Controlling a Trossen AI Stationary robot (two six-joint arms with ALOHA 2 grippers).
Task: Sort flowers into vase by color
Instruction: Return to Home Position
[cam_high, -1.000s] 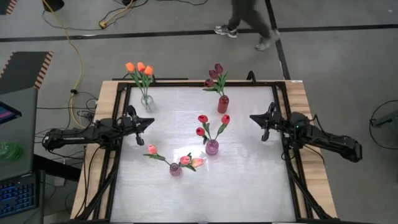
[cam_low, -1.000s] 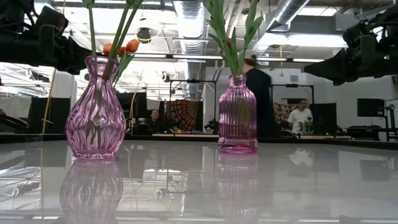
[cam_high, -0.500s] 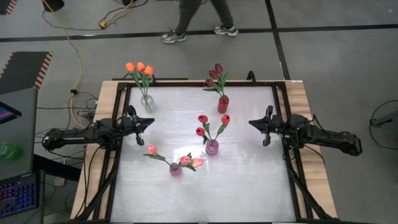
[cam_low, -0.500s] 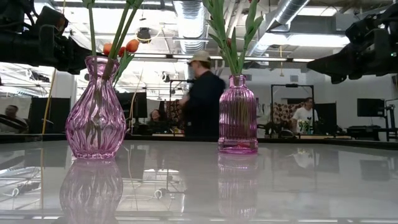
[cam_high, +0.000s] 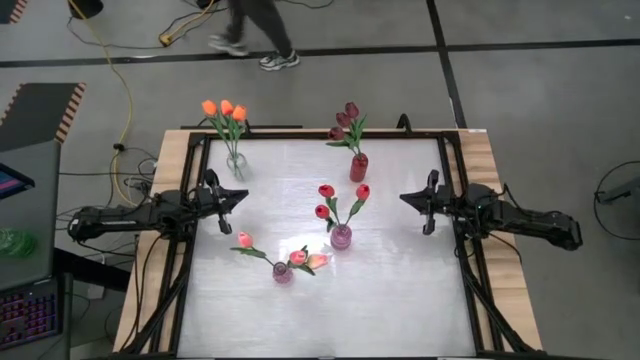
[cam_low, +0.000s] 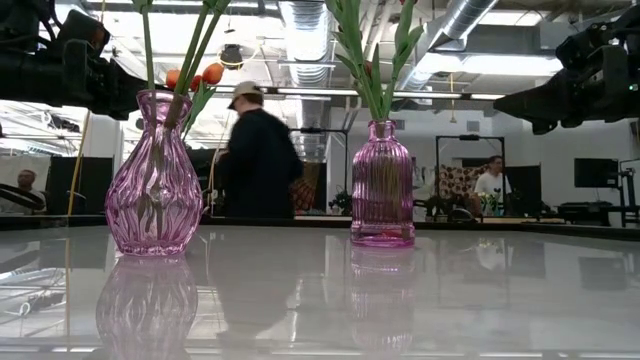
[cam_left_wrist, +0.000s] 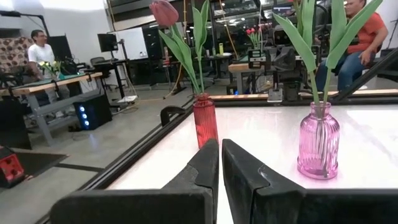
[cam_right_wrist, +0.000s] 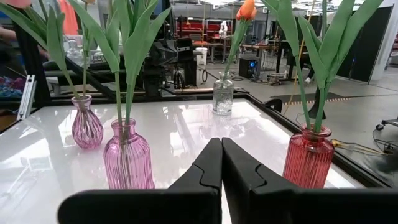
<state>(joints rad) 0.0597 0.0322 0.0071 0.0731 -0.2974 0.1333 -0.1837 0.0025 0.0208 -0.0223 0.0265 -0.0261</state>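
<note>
Four vases stand on the white table, each holding tulips by their stems. Orange tulips (cam_high: 224, 109) fill a clear vase (cam_high: 236, 162) at the far left. Maroon tulips (cam_high: 345, 119) sit in a red vase (cam_high: 358, 167). Red tulips (cam_high: 328, 196) rise from a pink bottle vase (cam_high: 341, 236) at the middle. Pink tulips (cam_high: 300, 258) lean out of a round pink vase (cam_high: 283, 272) nearer. My left gripper (cam_high: 226, 197) hovers shut by the left edge. My right gripper (cam_high: 422, 199) hovers shut by the right edge. Neither touches anything.
A black frame (cam_high: 460, 150) runs around the white table top. Open table lies between each gripper and the vases. A person (cam_high: 255, 25) walks across the floor beyond the far edge, and others sit in the room behind.
My right gripper has shifted slightly toward the table's near edge and turned a little, then held still. The left arm has kept still. No flower or vase has moved. The person beyond the far edge has walked from right to left.
</note>
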